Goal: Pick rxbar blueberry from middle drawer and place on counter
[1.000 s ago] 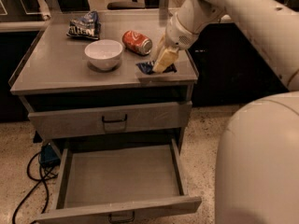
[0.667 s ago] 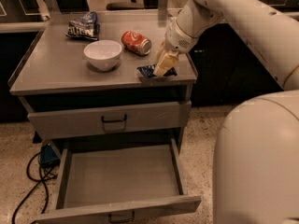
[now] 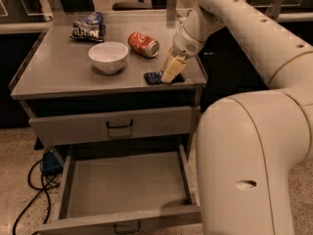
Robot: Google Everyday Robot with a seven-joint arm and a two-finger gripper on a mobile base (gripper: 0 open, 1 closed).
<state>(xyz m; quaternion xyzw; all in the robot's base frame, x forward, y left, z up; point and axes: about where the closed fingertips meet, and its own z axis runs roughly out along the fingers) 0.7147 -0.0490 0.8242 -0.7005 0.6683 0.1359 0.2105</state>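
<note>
Since the drawer (image 3: 127, 185) gapes empty, the bar (image 3: 153, 77) seems delivered: flat on the counter (image 3: 58, 77) right of the bowl (image 3: 108, 57), tool (image 3: 173, 71) touching it, grip impossible to tell.

We could read no word for certain. The blue chip bag (image 3: 88, 27) at the back left of the counter (image 3: 54, 67) bore large white letters, but we could not make them out. The red can (image 3: 144, 44), lying on its side, showed pale marks and no legible brand. The rxbar blueberry (image 3: 153, 77) gave us no readable print either. The gripper (image 3: 172, 73) stood over it near the counter's front right edge.
</note>
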